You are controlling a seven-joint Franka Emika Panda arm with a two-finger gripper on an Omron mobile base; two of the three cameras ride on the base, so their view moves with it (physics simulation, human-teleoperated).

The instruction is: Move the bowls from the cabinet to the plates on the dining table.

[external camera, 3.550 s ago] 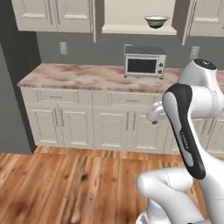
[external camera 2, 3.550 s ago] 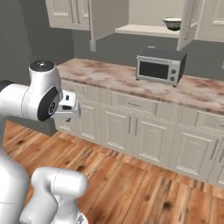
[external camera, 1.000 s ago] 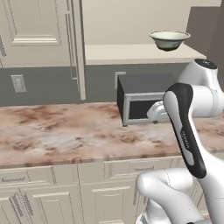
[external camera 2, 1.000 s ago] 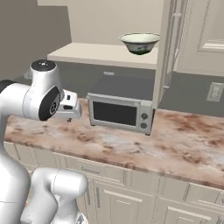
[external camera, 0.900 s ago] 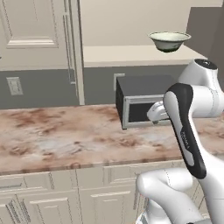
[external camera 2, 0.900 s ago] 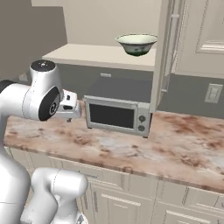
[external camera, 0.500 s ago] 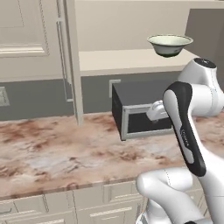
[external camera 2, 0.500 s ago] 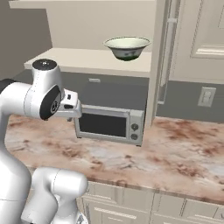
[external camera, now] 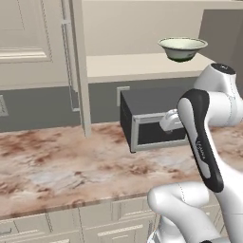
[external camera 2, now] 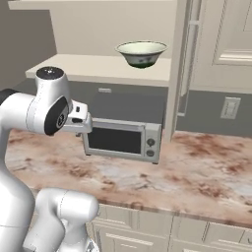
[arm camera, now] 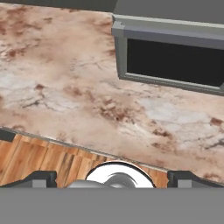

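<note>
The hand (arm camera: 112,177) is spread wide, its two dark fingertips (arm camera: 40,178) far apart at opposite sides of the hand view, holding and touching nothing. Directly below and ahead of it lies the pinkish-brown marbled stone counter (arm camera: 65,87), with the grey microwave (arm camera: 170,52) just beyond. Well above the hand, the pale cream-green ceramic bowl with flared rim (external camera 2: 141,53) stands upright on the pale inner shelf (external camera 2: 98,66) of the open beige wall cabinet (external camera 2: 224,39).
</note>
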